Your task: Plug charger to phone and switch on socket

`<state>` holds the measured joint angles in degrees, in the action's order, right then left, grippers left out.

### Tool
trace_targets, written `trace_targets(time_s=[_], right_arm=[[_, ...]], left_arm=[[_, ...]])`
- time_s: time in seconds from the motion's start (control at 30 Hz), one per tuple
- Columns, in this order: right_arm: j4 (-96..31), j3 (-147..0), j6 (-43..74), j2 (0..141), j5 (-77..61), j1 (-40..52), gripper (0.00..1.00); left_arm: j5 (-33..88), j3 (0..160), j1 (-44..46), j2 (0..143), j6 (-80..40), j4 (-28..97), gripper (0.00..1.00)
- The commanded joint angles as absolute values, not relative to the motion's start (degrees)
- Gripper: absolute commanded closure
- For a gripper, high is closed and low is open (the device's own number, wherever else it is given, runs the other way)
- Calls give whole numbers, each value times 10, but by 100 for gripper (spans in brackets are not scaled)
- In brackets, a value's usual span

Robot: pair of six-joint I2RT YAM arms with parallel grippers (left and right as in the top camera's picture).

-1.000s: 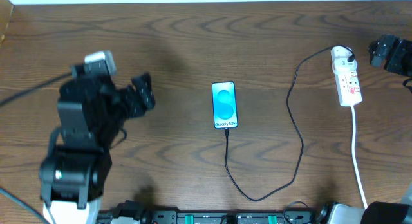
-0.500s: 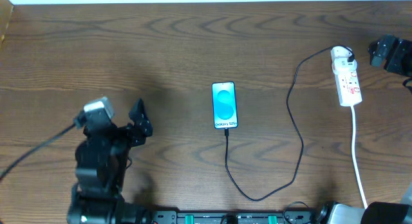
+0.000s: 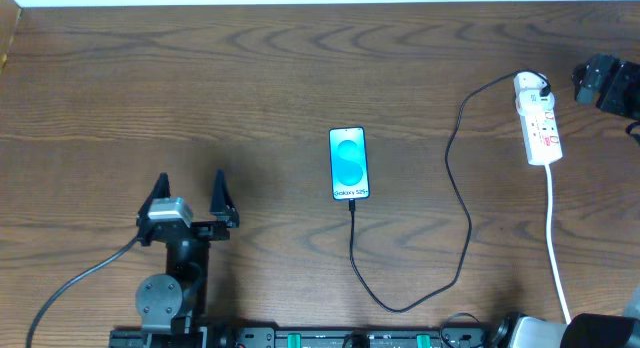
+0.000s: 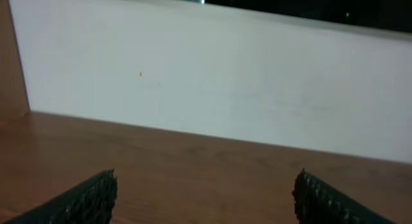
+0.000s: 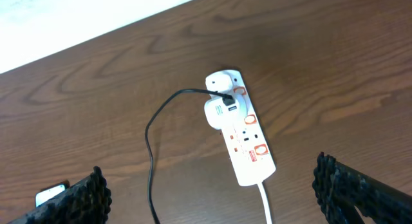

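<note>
**Overhead view.** The phone (image 3: 348, 164) lies flat near the middle of the table (image 3: 250, 78). Its long axis runs from the far side towards the robot, and the "Galaxy S25" text is at the near end. It is slim and black-edged, with a lit light blue screen showing a circle. The charger (image 3: 468, 218) is a thin black cable. It meets the phone's near short edge, loops towards the near table edge, then climbs on the right to the far end of the socket (image 3: 538, 121). Whether the tip is fully seated in the phone cannot be told.

The socket is a small white strip with red markings, far right on the table. Its long axis also runs far to near, slightly tilted, and its white cord (image 3: 555, 238) leaves the near end. The left gripper (image 3: 190, 188) sits near the front left, well apart from the phone, with its jaws spread and nothing between them. The right gripper (image 3: 590, 81) is at the right edge, just beside the socket's far end and not touching it.

**Left wrist view.** Both fingers (image 4: 90, 197) stand wide apart over bare wood, facing a white wall (image 4: 212, 82).

**Right wrist view.** The socket lies diagonally, with a white adapter (image 5: 219, 112) plugged in near its far end. The black cable leaves the adapter to the left. The switch position cannot be read. The right gripper's jaws are wide apart and hold nothing.
</note>
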<state>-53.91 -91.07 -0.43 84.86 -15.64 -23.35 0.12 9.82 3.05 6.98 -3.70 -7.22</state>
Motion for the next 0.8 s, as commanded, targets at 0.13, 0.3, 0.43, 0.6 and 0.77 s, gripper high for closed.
trace_targets(time_s=[0.13, 0.3, 0.43, 0.6, 0.77], right_arm=[[-538, -917, -1, 847, -158, -236, 1], [-538, -917, -1, 847, -158, -236, 1], [-538, -917, -1, 847, -158, -236, 1], [-538, -917, -1, 847, -158, -236, 1], [-538, -917, -1, 847, -158, -236, 1]], left_arm=[[13, 13, 5, 1, 19, -86, 13], [23, 2, -18, 1, 19, -23, 13], [18, 2, -32, 2, 19, 42, 13], [13, 2, -40, 2, 19, 42, 13], [13, 2, -40, 2, 19, 41, 13]])
